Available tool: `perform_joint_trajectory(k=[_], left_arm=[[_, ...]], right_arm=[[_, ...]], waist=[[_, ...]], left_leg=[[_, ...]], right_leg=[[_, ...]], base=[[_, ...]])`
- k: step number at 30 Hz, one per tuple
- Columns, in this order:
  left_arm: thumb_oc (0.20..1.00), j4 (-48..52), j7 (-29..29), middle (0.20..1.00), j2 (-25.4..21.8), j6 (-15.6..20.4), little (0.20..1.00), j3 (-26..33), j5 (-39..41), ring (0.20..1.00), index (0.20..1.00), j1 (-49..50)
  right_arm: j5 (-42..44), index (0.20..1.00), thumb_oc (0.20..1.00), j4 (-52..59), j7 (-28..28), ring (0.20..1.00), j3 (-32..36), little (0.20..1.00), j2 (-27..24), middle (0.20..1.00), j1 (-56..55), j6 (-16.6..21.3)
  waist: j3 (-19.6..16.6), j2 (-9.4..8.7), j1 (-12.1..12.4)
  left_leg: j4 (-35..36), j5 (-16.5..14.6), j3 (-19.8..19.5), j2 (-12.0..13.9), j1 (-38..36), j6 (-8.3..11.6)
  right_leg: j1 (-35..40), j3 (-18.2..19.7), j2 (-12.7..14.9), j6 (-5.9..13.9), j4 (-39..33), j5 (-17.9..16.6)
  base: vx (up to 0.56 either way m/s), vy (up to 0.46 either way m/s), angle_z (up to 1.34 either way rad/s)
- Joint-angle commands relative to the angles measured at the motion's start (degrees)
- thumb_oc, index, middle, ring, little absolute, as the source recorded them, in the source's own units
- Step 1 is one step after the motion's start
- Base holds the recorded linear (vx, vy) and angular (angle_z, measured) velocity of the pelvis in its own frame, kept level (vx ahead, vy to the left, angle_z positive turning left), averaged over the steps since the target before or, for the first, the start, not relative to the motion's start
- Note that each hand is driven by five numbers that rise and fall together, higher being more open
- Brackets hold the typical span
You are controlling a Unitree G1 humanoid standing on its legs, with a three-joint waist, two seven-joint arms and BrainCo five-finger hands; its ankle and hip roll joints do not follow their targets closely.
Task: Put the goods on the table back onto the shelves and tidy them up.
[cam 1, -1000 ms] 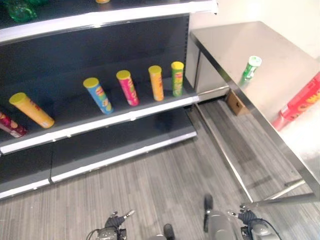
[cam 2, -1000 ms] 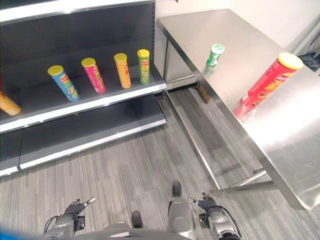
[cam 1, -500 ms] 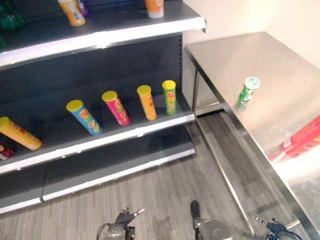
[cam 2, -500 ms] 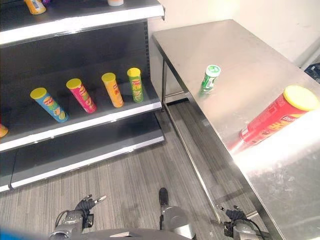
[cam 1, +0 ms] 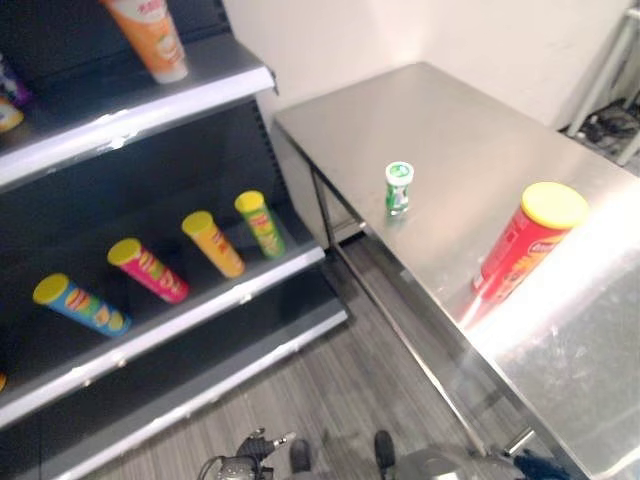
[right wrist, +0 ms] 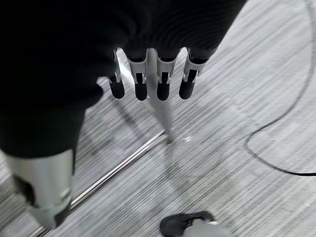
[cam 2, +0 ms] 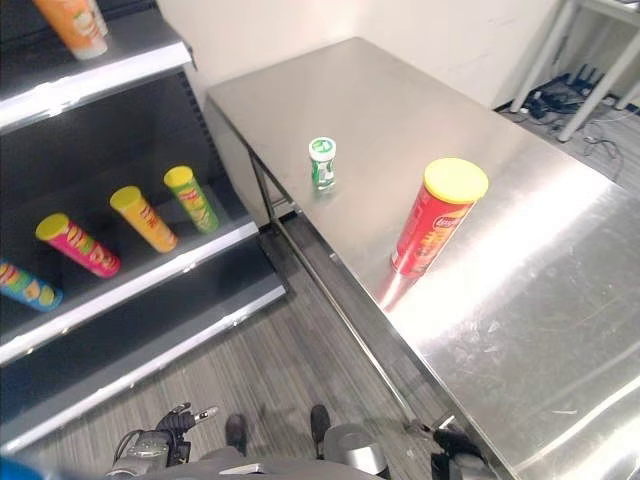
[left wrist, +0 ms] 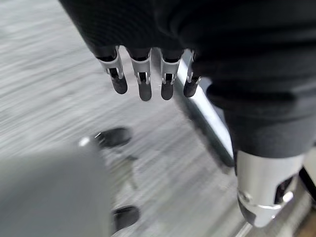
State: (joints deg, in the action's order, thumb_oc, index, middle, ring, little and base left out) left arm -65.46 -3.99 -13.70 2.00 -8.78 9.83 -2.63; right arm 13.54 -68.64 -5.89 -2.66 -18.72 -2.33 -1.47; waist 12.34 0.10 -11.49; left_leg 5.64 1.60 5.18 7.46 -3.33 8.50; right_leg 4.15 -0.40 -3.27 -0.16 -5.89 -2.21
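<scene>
Two goods stand upright on the steel table: a tall red can with a yellow lid at centre right of the right eye view, and a small green bottle with a white cap, apart from it toward the upper centre. Four cans stand upright in a row on the middle shelf at the left of the left eye view: blue, pink, orange and green, all yellow-lidded. One orange can stands on the top shelf in the upper left. Both hands hang low over the grey floor, fingers relaxed and holding nothing: left hand, right hand.
</scene>
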Motion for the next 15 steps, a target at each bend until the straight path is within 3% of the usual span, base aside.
perform_joint_trajectory(k=[1,10,15], left_arm=[[1.000,1.65,-0.34,1.000,-3.97,0.52,1.000,-0.51,-2.98,1.000,1.000,0.34],[1.000,1.44,-0.18,1.000,-4.32,0.56,1.000,-0.94,-3.79,1.000,1.000,-0.34],[1.000,0.87,-0.51,1.000,-4.52,0.66,1.000,-0.26,-3.26,1.000,1.000,-0.14]], right_arm=[[-2.18,1.000,1.000,0.12,0.85,1.000,-1.42,1.000,0.99,1.000,2.08,-0.69],[-2.77,1.000,1.000,-1.41,1.49,1.000,-1.18,1.000,2.18,1.000,2.04,-1.52],[0.64,1.000,1.000,-3.02,-0.31,1.000,3.65,1.000,1.76,1.000,1.37,-1.30]], waist=[[-0.16,-2.21,0.50],[-0.17,-2.62,-0.99],[-0.08,-2.92,-2.43]], left_leg=[[-4.31,-4.50,3.32,-1.21,-1.76,-3.29],[-2.95,-6.09,7.07,-3.51,-3.50,-5.49],[-2.74,-6.96,9.64,-4.51,-4.39,-6.40]], right_leg=[[-1.55,4.60,10.53,9.71,2.47,3.26],[-4.95,7.24,12.59,12.60,4.23,1.21],[-6.75,8.81,13.44,14.35,4.79,-0.29]], base=[[0.04,0.233,-0.45],[0.01,0.143,-0.37],[0.00,0.116,-0.27]])
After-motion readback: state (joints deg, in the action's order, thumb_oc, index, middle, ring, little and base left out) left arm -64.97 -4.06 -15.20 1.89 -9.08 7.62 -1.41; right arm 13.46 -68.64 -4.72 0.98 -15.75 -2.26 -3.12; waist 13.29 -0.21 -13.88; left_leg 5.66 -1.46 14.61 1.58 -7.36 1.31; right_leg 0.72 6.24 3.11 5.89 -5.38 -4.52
